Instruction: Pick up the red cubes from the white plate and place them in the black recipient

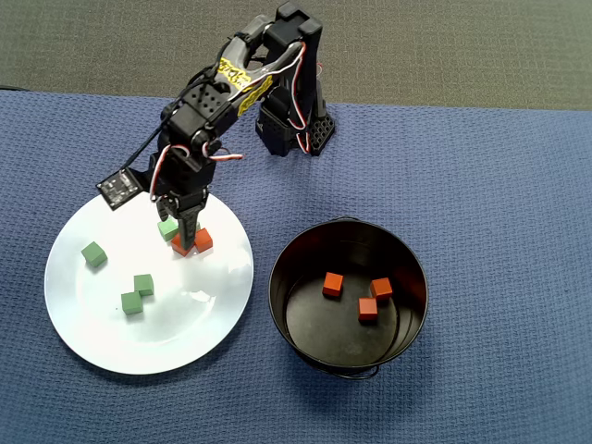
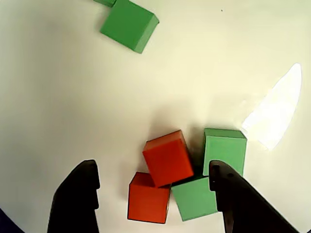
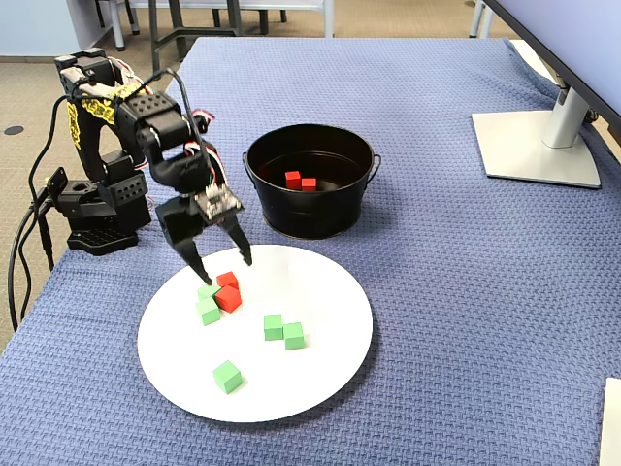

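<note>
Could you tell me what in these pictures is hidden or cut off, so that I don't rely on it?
- Overhead view: the gripper and arm cover part of the red cubes on the white plate; both are still visible.
- Fixed view: the black recipient shows only two cubes; its near wall may hide the third.
- Wrist view: the frame's bottom edge cuts off the fingers, and the recipient is out of frame.

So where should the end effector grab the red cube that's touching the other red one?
Take the upper red cube from above, on its left and right side faces in the wrist view. It rests flat on the plate against the lower red cube, and green cubes crowd its right, so the open end effector has little room there.
</note>
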Tool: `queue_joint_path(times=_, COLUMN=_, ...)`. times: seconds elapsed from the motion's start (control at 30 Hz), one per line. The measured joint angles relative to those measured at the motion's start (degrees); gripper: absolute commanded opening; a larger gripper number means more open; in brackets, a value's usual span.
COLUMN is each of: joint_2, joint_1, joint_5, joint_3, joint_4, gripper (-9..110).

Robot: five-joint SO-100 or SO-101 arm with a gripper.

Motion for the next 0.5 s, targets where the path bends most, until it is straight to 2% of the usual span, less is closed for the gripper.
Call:
queue_joint_path(times=0.2, joint_2=-6.24, joint_1=0.35, joint_5=-1.93, joint_3=-0.97, joint_4=-0.70, gripper=23)
queue_joint_path(times=0.5, joint_2=-14.50, joint_1=0.97, joint_5=-4.66, joint_3=-11.34, joint_4=-0.70, gripper=23)
